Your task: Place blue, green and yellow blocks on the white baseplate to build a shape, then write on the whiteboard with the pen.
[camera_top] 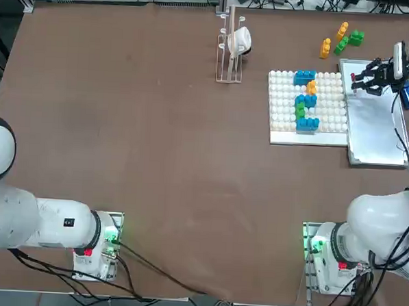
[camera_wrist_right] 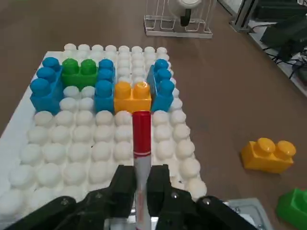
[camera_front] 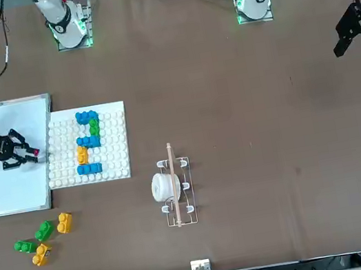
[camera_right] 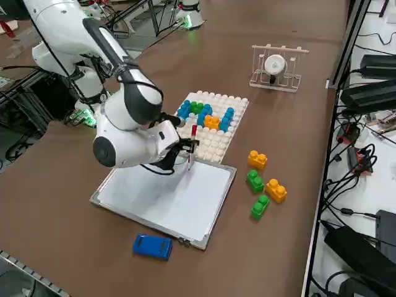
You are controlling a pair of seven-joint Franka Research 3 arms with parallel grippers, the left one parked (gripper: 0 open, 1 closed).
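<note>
Right gripper [camera_wrist_right: 142, 184] was clamped on the pen [camera_wrist_right: 142, 139], red end up, above the whiteboard [camera_right: 167, 195] near its baseplate-side edge; blue, green and orange-yellow bricks formed the S-like shape [camera_top: 306, 101] on the white baseplate [camera_top: 283, 109], just beside the board.
</note>
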